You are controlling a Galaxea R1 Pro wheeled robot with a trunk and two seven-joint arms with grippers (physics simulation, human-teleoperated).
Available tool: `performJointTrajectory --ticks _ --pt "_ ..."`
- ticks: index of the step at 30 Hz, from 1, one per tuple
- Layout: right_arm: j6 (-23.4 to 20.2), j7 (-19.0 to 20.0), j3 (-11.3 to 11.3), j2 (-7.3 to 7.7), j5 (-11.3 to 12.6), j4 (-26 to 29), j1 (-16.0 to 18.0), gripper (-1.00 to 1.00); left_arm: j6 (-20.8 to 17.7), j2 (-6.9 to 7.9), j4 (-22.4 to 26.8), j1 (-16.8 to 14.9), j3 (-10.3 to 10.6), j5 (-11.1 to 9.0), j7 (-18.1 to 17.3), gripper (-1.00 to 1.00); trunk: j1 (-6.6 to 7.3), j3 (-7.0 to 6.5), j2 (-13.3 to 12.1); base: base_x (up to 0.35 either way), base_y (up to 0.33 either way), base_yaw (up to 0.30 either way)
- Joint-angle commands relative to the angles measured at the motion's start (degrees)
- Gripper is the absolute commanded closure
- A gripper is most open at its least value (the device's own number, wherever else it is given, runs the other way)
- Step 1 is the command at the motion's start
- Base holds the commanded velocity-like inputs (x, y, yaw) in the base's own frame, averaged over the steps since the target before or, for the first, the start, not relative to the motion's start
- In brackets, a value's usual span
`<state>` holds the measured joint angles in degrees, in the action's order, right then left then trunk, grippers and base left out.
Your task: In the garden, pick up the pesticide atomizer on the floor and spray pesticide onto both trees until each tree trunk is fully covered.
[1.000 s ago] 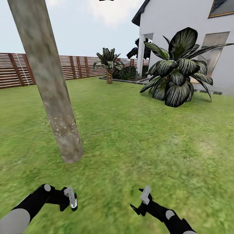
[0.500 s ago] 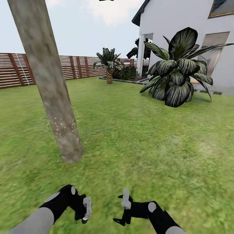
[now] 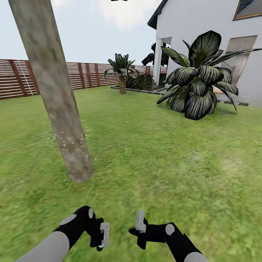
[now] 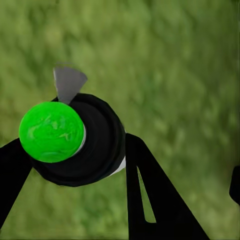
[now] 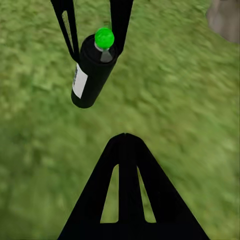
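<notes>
left gripper (image 4: 75, 165) – black fingers (image 4: 150, 200) clamped either side of the atomizer (image 4: 75, 137), low over the grass (image 3: 163, 153). atomizer: black cylinder, bright green round cap (image 4: 51, 131), grey nozzle, white label (image 5: 79, 80) on its side. right gripper (image 3: 140, 227) – close beside the left, holding nothing; how far its fingers are spread cannot be told. trunk (image 3: 58, 98) – thick, mottled grey-brown, ahead to the left, white pesticide (image 3: 71, 143) specks low on the bark. fence (image 3: 22, 78) behind.
</notes>
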<state>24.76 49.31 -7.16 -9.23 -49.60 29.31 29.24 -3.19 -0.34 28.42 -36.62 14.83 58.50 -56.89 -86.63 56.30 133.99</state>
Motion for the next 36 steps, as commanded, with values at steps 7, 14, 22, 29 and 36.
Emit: performJointTrajectory --ticks 7,14,22,29,36 --pt "0.2 0.3 -0.5 -0.09 -0.4 0.3 0.0 1.00 -0.3 -3.70 0.1 0.1 0.2 2.0 -0.2 1.00 0.01 0.05 0.0 0.000 0.000 0.000" --pt "0.2 0.4 -0.5 -0.09 -0.3 0.9 0.0 1.00 -0.5 -6.30 0.0 0.5 4.1 3.3 -0.2 1.00 0.01 0.05 0.0 0.000 0.000 0.000" --pt "0.2 0.4 -0.5 -0.16 -0.2 1.1 0.0 1.00 -0.6 -7.65 0.1 0.5 4.7 3.1 -0.1 1.00 0.01 0.05 0.0 0.000 0.000 0.000" --pt "0.2 0.4 -0.5 -0.17 -0.2 1.1 0.0 1.00 -0.4 -7.83 0.3 0.3 4.7 2.6 0.0 1.00 0.01 0.05 0.0 0.000 0.000 0.000" --pt "0.2 0.4 -0.5 -0.17 -0.2 1.1 0.0 1.00 0.3 -7.45 0.1 0.4 4.1 1.8 -0.4 1.00 0.01 0.05 0.0 0.000 0.000 0.000"
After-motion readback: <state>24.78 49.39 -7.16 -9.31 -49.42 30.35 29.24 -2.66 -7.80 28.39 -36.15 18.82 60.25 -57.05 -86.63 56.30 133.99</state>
